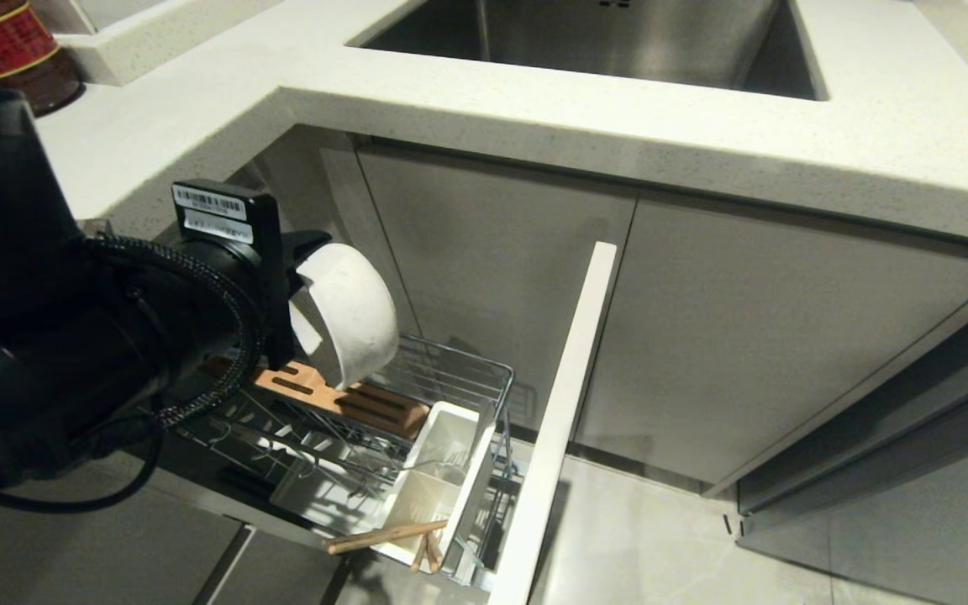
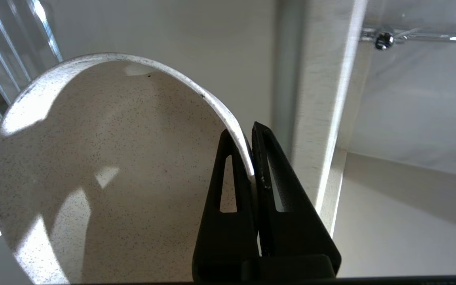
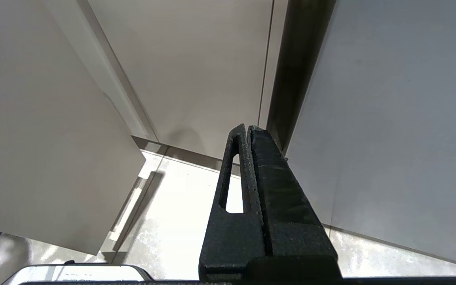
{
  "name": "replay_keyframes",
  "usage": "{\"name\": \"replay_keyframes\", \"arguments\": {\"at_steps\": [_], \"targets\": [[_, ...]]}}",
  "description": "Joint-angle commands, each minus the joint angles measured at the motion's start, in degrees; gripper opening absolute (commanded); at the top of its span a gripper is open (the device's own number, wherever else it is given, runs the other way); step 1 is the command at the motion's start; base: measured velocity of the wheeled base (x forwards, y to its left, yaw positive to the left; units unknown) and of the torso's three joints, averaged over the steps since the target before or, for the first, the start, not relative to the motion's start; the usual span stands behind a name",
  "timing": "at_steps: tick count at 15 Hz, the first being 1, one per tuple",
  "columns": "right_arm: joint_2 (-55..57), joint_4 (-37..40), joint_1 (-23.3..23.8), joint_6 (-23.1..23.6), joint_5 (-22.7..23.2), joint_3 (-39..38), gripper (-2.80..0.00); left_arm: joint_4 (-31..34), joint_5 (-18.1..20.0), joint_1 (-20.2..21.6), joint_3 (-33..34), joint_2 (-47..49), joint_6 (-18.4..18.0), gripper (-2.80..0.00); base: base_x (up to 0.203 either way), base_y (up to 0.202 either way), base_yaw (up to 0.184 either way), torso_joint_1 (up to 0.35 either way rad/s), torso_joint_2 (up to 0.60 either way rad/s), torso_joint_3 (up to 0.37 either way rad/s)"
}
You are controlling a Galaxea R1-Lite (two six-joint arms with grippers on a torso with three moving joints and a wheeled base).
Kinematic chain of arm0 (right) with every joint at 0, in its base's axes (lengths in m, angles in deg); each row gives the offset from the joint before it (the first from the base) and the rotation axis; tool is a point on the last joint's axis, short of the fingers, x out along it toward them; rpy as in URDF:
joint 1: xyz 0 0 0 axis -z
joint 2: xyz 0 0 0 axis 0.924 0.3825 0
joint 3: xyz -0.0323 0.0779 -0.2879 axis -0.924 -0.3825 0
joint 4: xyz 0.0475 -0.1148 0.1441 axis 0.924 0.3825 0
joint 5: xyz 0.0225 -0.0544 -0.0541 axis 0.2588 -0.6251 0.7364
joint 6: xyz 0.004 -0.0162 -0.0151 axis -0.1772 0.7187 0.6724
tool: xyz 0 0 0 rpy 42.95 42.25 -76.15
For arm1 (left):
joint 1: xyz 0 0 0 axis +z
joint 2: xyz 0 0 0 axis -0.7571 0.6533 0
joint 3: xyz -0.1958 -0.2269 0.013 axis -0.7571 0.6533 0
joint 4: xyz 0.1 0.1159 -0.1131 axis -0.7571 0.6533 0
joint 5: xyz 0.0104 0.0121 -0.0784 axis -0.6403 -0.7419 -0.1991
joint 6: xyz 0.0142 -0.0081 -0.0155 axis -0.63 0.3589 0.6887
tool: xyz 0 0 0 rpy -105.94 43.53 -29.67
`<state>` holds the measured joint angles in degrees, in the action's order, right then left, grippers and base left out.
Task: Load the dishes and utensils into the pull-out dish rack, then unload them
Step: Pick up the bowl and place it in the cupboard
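Pale speckled stone countertop (image 1: 467, 92) runs across the upper part of the head view, with a brushed steel sink (image 1: 602, 42) sunk into it at top centre and flat grey cabinet doors (image 1: 753, 336) below. At the upper left corner stands a dark jar with a red label (image 1: 5, 50).

Filling the left of the frame is the black left arm, wrapped in braided cable. Its left gripper (image 2: 253, 158) is clamped narrowly on the rim of the bowl (image 1: 345, 315), an off-white, finely speckled round bowl held tilted on edge in the air, above the back of the pull-out dish rack (image 1: 450, 370). In the left wrist view the two black triangular fingers (image 2: 228, 190) pinch the thin rim, one inside the bowl and one outside.

Below the bowl, at lower centre, the rack is a chrome wire basket. A slotted wooden strip (image 1: 341, 395) lies along it, partly hidden by the bowl. Right of that sits a white plastic cutlery caddy (image 1: 438, 479), boxy and divided, with the silver fork (image 1: 442, 460) faintly visible inside. The light wooden chopsticks (image 1: 387, 536) lie at the caddy's near end, sticking out to the left. A long white front panel (image 1: 555, 420) closes the rack on its right.

The right gripper (image 3: 247, 128) shows only in its own wrist view, its black fingers pressed together on nothing, before grey cabinet fronts and pale floor tile.
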<state>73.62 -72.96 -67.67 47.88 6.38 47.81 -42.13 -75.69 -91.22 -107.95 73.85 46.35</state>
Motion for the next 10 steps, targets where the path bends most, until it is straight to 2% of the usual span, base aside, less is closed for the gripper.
{"name": "replay_keyframes", "arguments": {"at_steps": [1,5,10], "targets": [[0.05,-0.05,-0.02,0.02,0.00,-1.49,-2.80,-3.95,-0.18,0.32,4.16,2.51,2.36,-2.80,0.000,0.000,0.000,0.000,0.00,0.000],[0.05,-0.05,-0.02,-0.06,0.00,-1.49,-2.80,-16.34,-0.15,2.13,8.89,6.20,2.47,-2.80,0.000,0.000,0.000,0.000,0.00,0.000],[0.05,-0.05,-0.02,0.01,0.00,-1.51,-2.80,-23.82,-0.04,4.87,9.95,13.89,2.49,-2.80,0.000,0.000,0.000,0.000,0.00,0.000]]}}
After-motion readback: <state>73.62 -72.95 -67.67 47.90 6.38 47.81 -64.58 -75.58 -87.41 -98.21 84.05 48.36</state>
